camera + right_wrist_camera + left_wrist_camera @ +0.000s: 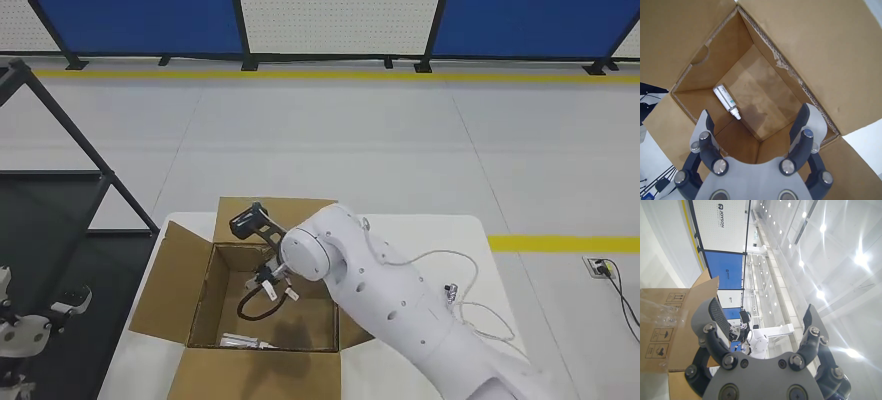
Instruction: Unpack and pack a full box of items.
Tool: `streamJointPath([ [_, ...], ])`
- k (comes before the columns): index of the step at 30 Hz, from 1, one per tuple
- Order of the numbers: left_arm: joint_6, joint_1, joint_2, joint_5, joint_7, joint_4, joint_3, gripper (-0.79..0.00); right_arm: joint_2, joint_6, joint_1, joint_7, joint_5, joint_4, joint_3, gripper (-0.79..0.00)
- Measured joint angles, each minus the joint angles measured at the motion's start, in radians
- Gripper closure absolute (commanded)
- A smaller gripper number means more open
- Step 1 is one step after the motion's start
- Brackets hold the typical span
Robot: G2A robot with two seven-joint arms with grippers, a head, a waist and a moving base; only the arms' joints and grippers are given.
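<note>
A white table [450, 235] carries an open cardboard box [172, 285] with its flaps spread. The right gripper [755, 109] hangs over the opening, fingers apart and empty. The left gripper [762, 303], likewise released, hangs beyond the table's left edge, clear of the box. A small white bottle [726, 99] lies on the box floor along a wall
</note>
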Motion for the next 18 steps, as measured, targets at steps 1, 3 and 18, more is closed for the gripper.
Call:
streamJointPath([
  [1, 0.0, 0.0, 0.0, 0.0, 0.002, 0.0, 0.0, -0.785, -0.011, -0.007, 0.016, 0.01, 0.017, 0.04, -0.011, -0.785],
  [3, 0.0, -0.001, 0.0, 0.002, 0.014, -0.003, 0.003, -0.785, -0.029, -0.024, 0.038, 0.029, 0.042, 0.101, -0.031, -0.785],
  [18, 0.044, -0.08, 0.042, 0.241, -0.036, 0.037, 0.036, -0.785, -0.203, -0.145, 0.134, -0.022, 0.198, 0.506, -0.146, -0.785],
])
